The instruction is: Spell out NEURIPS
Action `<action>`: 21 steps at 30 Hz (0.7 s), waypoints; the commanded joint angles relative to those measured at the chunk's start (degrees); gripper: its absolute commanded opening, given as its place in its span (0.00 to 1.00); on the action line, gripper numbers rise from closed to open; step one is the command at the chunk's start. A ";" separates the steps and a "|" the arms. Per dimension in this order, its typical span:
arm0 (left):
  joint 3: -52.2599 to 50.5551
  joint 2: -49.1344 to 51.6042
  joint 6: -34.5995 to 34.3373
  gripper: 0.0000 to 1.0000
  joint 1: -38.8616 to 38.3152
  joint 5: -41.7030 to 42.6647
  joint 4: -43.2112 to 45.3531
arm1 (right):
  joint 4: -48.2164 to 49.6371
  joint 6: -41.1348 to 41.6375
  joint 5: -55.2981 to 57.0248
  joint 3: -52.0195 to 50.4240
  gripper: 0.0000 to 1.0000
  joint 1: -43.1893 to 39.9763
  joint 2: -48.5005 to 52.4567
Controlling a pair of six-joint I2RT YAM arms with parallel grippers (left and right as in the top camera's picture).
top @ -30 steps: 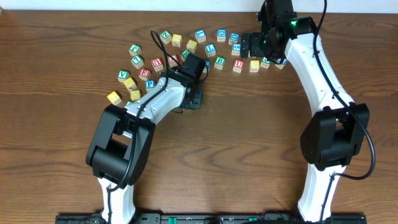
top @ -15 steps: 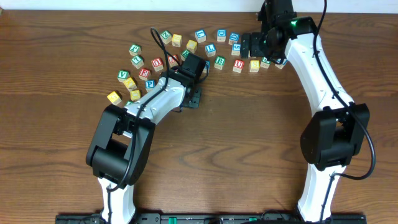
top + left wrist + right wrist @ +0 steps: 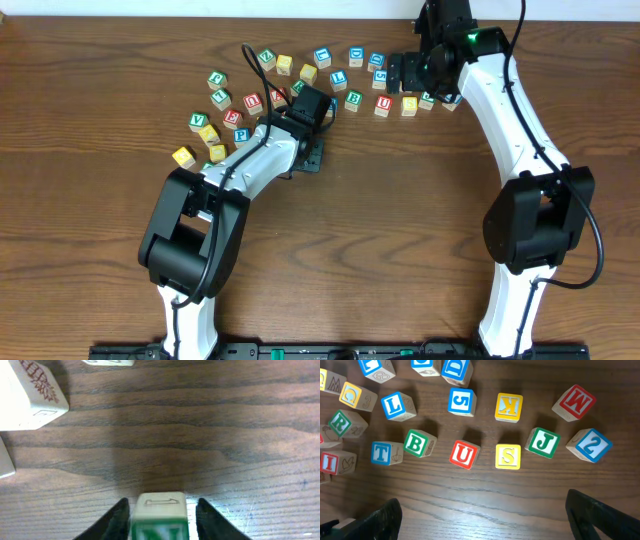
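In the left wrist view a green N cube rests on the wood between the fingers of my left gripper. The jaws are open, with a strip of table showing between the cube and the right finger. From overhead, the left gripper hides that cube. My right gripper hangs wide open and empty over bare wood. Just ahead of it lie the red U, the yellow S and the green J. Overhead, a blue P lies in the left cluster.
Around the U stand other cubes: T, B, L, yellow S, J, K. A pale cube lies ahead-left of the left gripper. Cubes arc across the table's back.
The left jaws have widened around the N cube. Neither arm has shifted, and the right gripper stays wide open.
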 commanded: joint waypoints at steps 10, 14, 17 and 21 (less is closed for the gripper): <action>-0.98 -0.24 0.63 0.44 0.20 -0.74 0.04 | -0.02 0.26 0.26 0.96 0.99 0.72 0.00; -0.98 -0.24 0.59 0.43 0.20 -0.72 -0.20 | -0.02 0.26 0.26 0.96 0.99 0.72 0.00; -0.98 -0.24 0.35 0.43 0.20 -0.72 -0.61 | 0.00 0.26 0.26 0.96 0.99 0.72 0.00; -0.98 -0.24 0.39 0.38 0.20 -0.74 -0.55 | -0.02 0.26 0.26 0.96 0.99 0.72 0.00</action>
